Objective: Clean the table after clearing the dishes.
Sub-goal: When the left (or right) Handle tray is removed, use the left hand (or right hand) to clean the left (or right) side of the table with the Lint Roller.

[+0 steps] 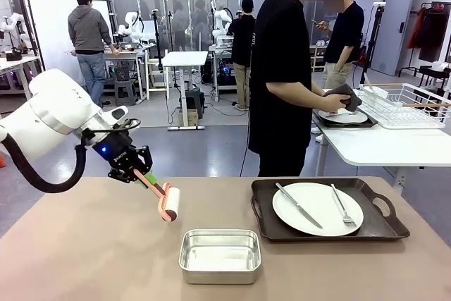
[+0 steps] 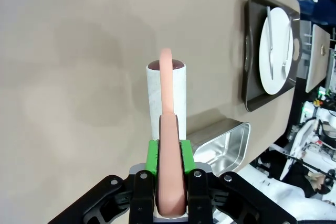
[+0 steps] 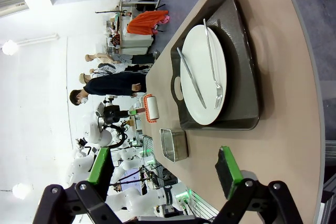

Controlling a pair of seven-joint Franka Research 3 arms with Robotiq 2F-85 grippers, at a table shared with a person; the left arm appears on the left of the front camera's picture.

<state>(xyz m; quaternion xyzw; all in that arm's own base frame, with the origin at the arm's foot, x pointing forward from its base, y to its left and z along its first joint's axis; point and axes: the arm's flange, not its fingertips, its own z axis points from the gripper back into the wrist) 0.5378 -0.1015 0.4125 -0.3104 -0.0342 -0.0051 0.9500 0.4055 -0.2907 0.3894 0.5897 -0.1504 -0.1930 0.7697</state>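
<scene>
The steel pan (image 1: 220,255) sits on the tan worktop (image 1: 77,259) close to the robot-side edge, about mid-width; up and left of the pan the left pincer (image 1: 143,176) is clenched on the pink handle of a roller (image 1: 170,203), its green pads pressed to either side of the handle in the left wrist view; the white roll hangs tilted just left of the pan, low over the worktop, and I cannot tell whether it touches; right of the pan and a little farther back, apart from it, lies a dark brown tray (image 1: 261,209) with handles, carrying a round white plate (image 1: 317,199); a knife (image 1: 299,206) lies on the plate's left part, a fork (image 1: 343,211) on its right; the right pincer (image 3: 164,167) is released, its green-padded fingers wide apart with nothing between them; beyond the pan, at the far side, a person (image 1: 282,68) in black faces a white side table (image 1: 380,147), one hand (image 1: 337,102) pressing a dark cloth (image 1: 345,91) onto a second plate (image 1: 347,116) on a second tray (image 1: 325,124), beside a wire rack (image 1: 416,107).
</scene>
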